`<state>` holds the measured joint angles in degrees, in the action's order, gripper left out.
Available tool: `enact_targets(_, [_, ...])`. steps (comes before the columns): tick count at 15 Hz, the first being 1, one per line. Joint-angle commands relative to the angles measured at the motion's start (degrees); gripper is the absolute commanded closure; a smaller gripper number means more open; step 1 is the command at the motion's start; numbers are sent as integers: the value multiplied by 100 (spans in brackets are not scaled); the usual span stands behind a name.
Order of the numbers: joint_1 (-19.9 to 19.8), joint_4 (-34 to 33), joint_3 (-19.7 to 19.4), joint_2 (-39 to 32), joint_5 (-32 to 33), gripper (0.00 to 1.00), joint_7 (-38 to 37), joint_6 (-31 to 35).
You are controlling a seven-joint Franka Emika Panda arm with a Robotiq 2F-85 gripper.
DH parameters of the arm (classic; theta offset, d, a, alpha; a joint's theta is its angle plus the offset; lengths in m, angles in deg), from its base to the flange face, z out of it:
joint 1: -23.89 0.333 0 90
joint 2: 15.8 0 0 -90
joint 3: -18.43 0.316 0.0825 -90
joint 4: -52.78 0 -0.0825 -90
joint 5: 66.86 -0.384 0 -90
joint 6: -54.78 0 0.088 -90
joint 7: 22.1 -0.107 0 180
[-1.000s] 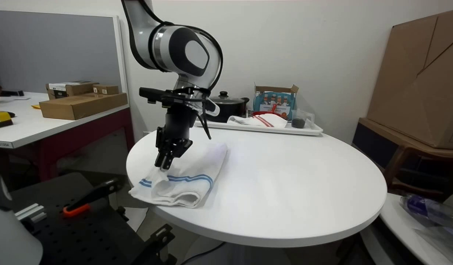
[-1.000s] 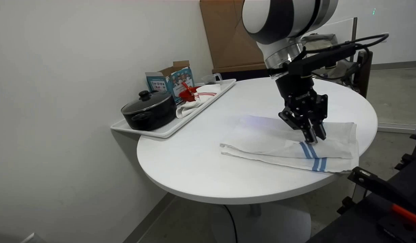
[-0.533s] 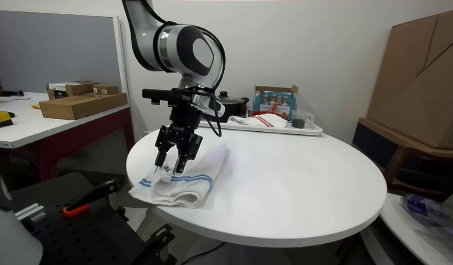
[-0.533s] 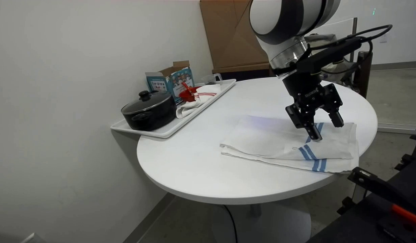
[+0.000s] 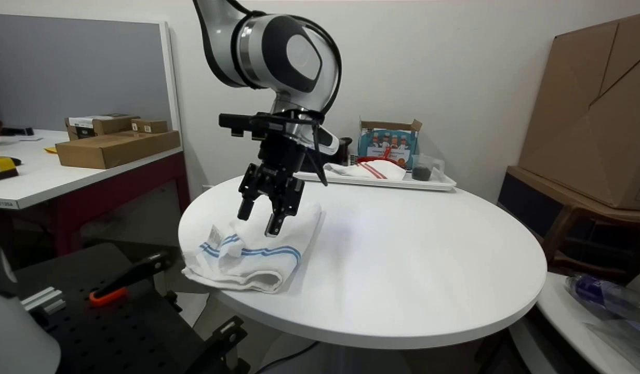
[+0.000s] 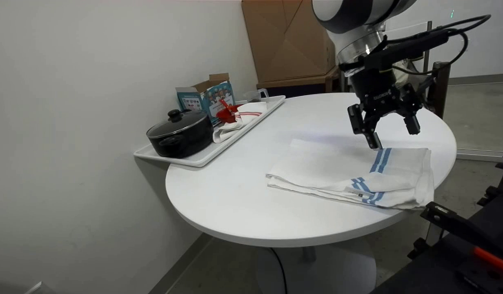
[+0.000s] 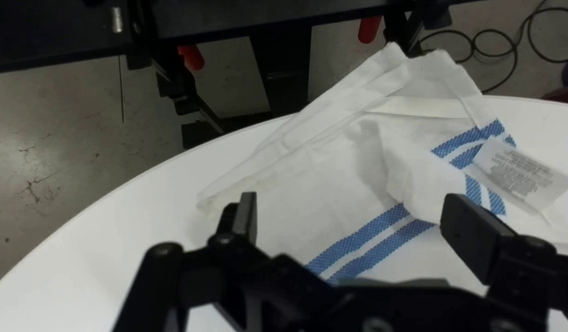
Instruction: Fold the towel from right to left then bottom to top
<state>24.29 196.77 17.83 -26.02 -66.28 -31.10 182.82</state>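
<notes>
A pale wall point(image 6: 88, 106) stands beside a round white table point(image 6: 219, 204) in an exterior view. In an exterior view, a folded white cloth towel with blue stripes point(image 5: 265, 264) lies near the table's edge, beneath a black two-fingered gripper point(image 5: 257, 222), jaws spread apart. In the wrist view, the towel's pale printed label point(image 7: 519, 173) shows.

Bright, diffuse light fills both exterior views, the desk point(image 5: 413, 270) nearly washed out, with a faint violet patch; the floor point(image 6: 227, 265) beneath is dim. In the wrist view, soft grey shadows mark the towel point(image 7: 311, 198), print on the label point(image 7: 519, 173) blurs, and the dark jaws lose detail.
</notes>
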Motion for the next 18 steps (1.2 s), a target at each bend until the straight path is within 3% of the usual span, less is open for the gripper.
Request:
enact_targets(1, [-321,243,-293,374,-245,0,45,186])
enact_targets(7, [-633,495,-613,114,-173,0,-38,1304])
enact_targets(14, [-474,739,-562,-423,-52,0,-33,2004])
enact_targets(15, [-439,776,-572,-511,-9,4,-50,2113])
enact_targets(16, [-414,804,-582,-580,14,28,-41,2220])
enact_targets(18, [-354,835,-623,-682,84,31,-71,2373])
